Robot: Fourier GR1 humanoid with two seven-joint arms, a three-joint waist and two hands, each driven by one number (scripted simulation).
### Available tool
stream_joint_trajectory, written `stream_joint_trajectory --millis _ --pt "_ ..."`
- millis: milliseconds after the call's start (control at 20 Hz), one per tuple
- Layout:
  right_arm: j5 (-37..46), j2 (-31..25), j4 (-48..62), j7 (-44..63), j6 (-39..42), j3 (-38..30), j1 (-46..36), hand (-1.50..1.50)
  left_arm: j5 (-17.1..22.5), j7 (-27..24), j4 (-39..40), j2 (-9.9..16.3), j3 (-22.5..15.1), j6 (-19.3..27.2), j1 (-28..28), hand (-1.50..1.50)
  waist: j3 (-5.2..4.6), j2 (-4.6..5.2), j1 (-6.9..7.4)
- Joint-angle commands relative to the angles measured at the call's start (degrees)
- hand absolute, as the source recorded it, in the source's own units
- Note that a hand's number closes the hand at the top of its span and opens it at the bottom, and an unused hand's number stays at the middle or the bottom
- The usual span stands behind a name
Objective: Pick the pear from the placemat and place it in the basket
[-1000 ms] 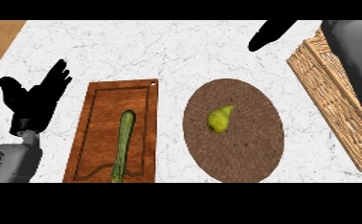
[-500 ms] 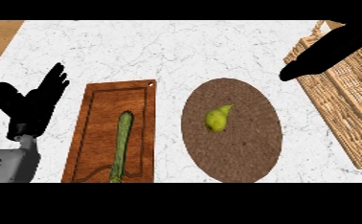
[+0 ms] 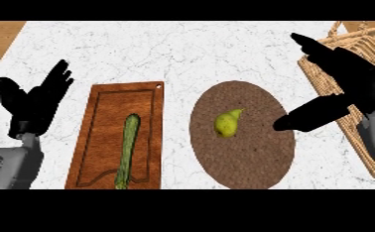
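A yellow-green pear (image 3: 227,123) lies near the middle of a round brown placemat (image 3: 245,156). The wicker basket (image 3: 327,75) stands at the right edge, partly cut off and partly hidden by my arm. My right hand (image 3: 344,85) hangs open to the right of the pear, in front of the basket. Its thumb tip reaches over the placemat's right rim, a short way from the pear and apart from it. My left hand (image 3: 36,104) rests open at the left edge, fingers up.
A wooden cutting board (image 3: 102,132) lies left of the placemat with a long green cucumber (image 3: 127,149) on it. The counter top is white marble, with a wooden strip at the far left corner.
My right hand has come down from the far right towards the placemat and now shows spread open beside the pear. The view has shifted slightly. The pear and left hand stay put.
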Motion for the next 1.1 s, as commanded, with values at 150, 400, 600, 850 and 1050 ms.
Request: stream_joint_trajectory --millis 150,400,600,850,1050 --pt "14.75 9.43 4.82 -4.77 -9.31 5.21 5.28 -1.50 -2.25 2.38 -6.09 -2.62 -2.19 1.35 2.79 0.00 0.03 0.17 1.32" --pt "19.63 15.18 10.36 -13.91 -15.87 5.00 9.39 -1.50 -1.76 1.76 -2.92 -1.09 0.44 -0.86 0.94 0.00 0.04 0.22 1.12" --pt "21.68 18.27 11.59 -9.42 -11.80 6.12 7.84 -1.50 -4.25 -0.77 0.51 -3.91 0.79 -0.31 -0.18 0.00 0.00 0.18 0.74" --pt "22.89 21.41 20.72 -12.12 -10.62 7.01 5.99 -1.50 -3.72 0.26 2.59 -3.07 2.49 -1.70 -3.59 0.00 0.00 0.28 0.80" --pt "24.49 23.10 20.91 -13.40 -9.65 6.75 9.10 -1.50 -4.31 4.16 -1.39 -3.48 2.44 -2.18 -1.90 0.00 0.01 0.20 0.76"
